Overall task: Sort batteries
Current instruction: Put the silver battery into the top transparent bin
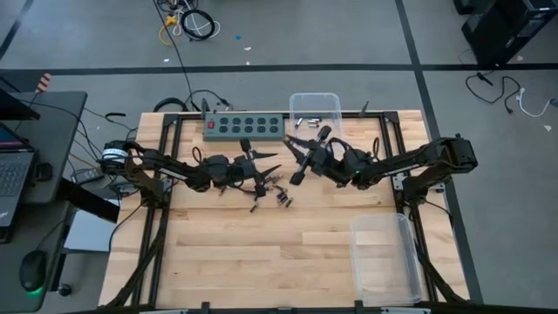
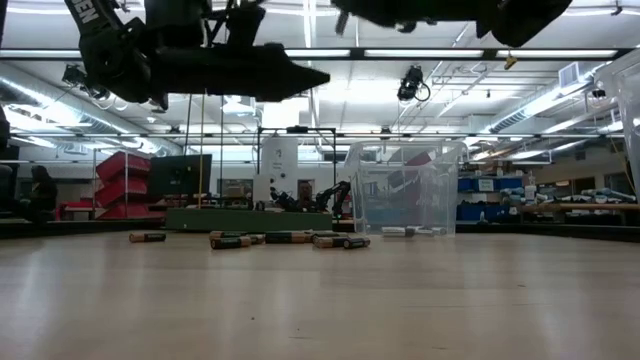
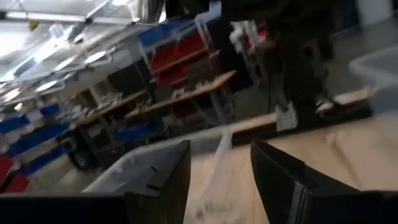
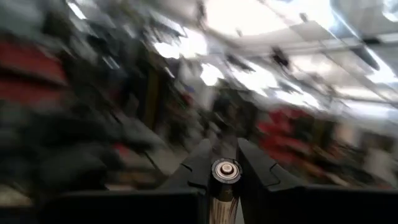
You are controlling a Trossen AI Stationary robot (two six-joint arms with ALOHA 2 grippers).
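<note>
We note the right gripper (image 4: 225, 163) closed on one battery (image 4: 225, 171): its wrist view shows the cell's terminal end pinched between both fingers, pointing forward. From above, this gripper (image 1: 299, 171) hangs just in front of the clear bin (image 1: 316, 102) at the table's back edge, which already holds a few cells; we judge the held one is bound there, the end-on grip letting it drop cleanly over the wall.

The left gripper (image 3: 219, 180) stands open with nothing between its fingers. From above it (image 1: 266, 170) hovers over the loose pile (image 1: 272, 196) lying near mid-table, just in front of the green strip (image 1: 245, 126); we read the open fingers as readiness for another pick.

The low view shows the loose cells (image 2: 285, 239) lying flat on the wood, both arms lifted clear of them. A second clear bin (image 1: 384, 257) sits at the front right, well apart.
</note>
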